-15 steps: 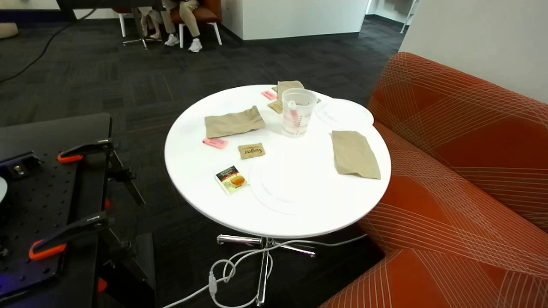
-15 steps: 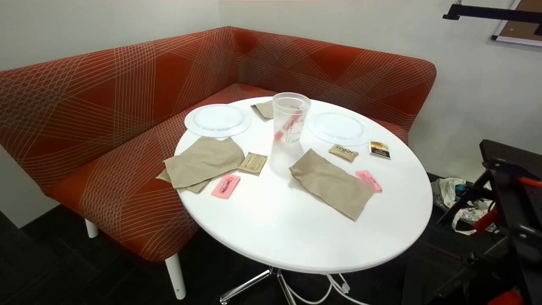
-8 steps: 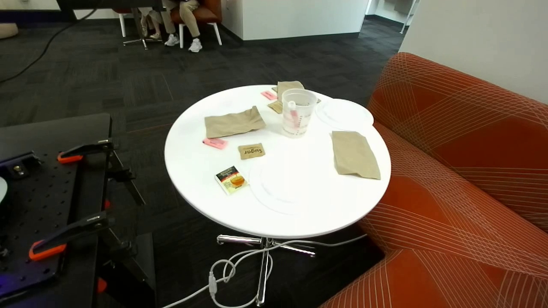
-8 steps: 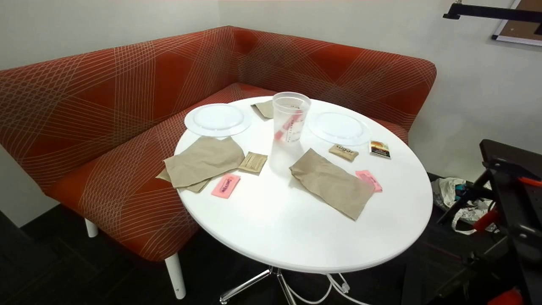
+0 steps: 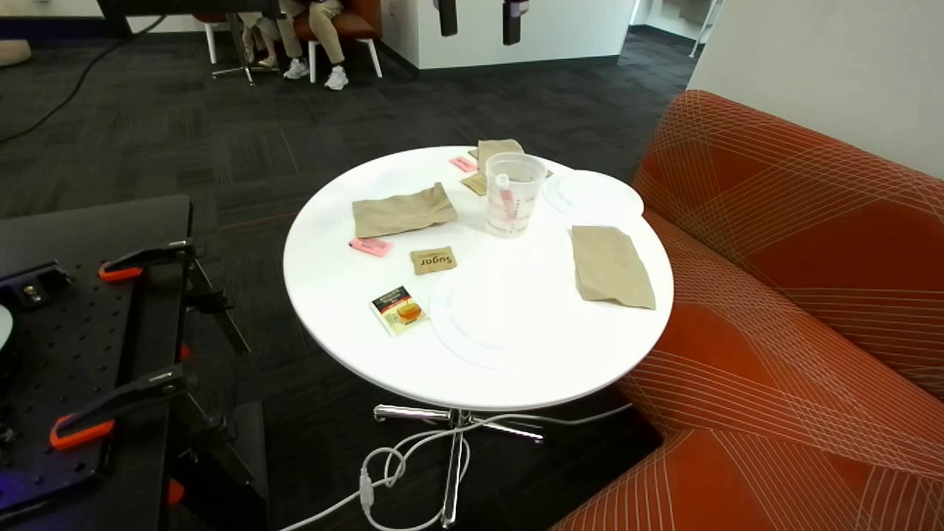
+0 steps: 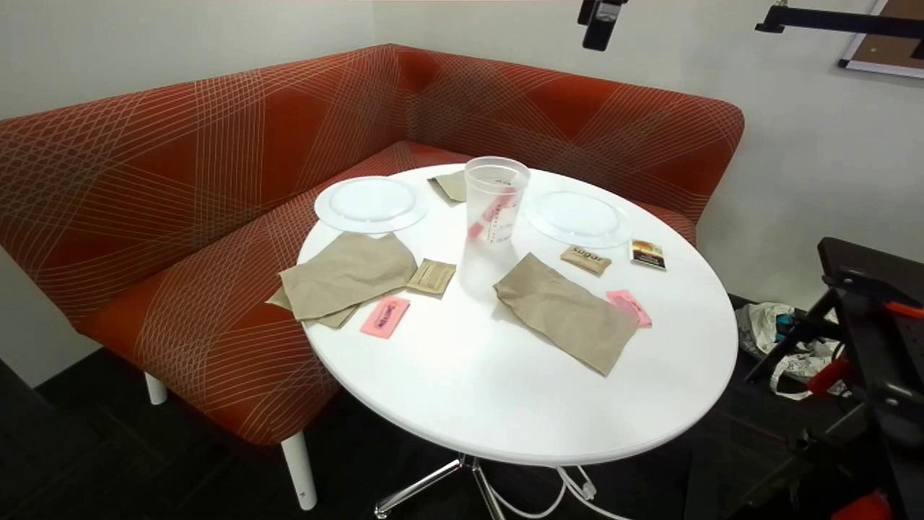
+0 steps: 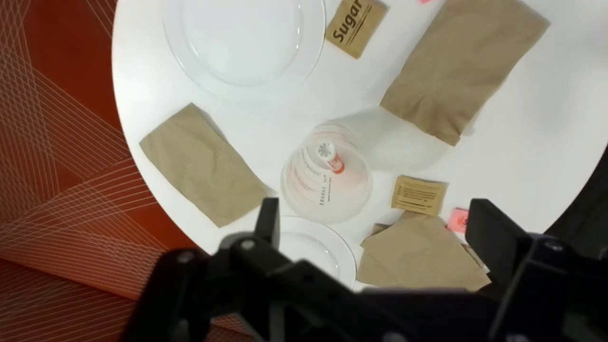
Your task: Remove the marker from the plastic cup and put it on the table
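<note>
Black gripper (image 5: 479,34), one: new entry, showing at the top edge of both exterior views, which lack it half a second earlier. Jaws spread wide apart, nothing held between them. Judged meaning for the task: the approach is beginning; grasp, lift and set-down all remain to do.

Clear plastic cup (image 7: 327,187), one: upright, unchanged in place, below the jaws and well apart from them; in the wrist view, ahead of them and closer to one jaw than the other. Contents: marker (image 7: 334,160), one, reddish-pink with a white end, leaning, white end uppermost. That end does not top the rim.

Sugar packet (image 7: 357,26), one: farther ahead of the jaws than the cup; contents hidden by the paper.

Plate (image 7: 243,42), shallow, see-through: also beyond the cup from the jaws. Another plate (image 7: 313,244): partly hidden behind the gripper in the wrist view.

White table (image 7: 513,166), round: beneath the jaws, bearing cup, packet and plates; the likely place for the marker's set-down.
</note>
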Action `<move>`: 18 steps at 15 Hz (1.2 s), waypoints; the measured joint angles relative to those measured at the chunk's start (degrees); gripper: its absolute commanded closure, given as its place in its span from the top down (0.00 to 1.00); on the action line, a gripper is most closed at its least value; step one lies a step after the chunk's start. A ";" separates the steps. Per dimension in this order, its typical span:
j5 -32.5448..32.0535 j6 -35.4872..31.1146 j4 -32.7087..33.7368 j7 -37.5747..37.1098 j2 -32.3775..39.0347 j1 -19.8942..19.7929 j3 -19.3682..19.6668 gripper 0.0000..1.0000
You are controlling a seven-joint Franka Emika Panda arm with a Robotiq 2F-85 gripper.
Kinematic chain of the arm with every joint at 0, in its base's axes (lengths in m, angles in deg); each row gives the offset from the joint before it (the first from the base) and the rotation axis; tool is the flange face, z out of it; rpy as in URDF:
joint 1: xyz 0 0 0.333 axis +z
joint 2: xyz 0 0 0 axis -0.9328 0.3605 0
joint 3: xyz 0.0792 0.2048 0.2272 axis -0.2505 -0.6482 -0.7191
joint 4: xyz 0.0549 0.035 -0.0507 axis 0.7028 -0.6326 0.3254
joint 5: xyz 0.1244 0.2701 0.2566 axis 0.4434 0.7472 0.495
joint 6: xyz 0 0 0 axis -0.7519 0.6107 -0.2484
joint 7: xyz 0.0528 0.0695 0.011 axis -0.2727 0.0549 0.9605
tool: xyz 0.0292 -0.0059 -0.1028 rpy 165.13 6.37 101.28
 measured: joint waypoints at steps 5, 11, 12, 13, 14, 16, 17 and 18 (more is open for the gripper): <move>1.10 -4.90 4.32 0.01 8.26 -0.39 -0.22 1.00; 1.13 -5.00 8.27 0.01 14.06 -0.86 -0.99 1.00; 1.13 -5.00 8.43 0.01 14.11 -0.87 -0.99 1.00; 1.13 -5.00 8.53 0.01 14.10 -0.88 -1.00 1.00; 1.13 -5.00 8.58 0.01 14.10 -0.90 -1.00 1.00; 1.08 -4.99 8.58 0.01 14.11 -0.92 -1.00 1.00; 1.08 -4.99 8.57 0.03 14.15 -0.92 -1.02 1.00; 1.08 -4.99 8.57 0.04 14.23 -0.92 -1.05 0.99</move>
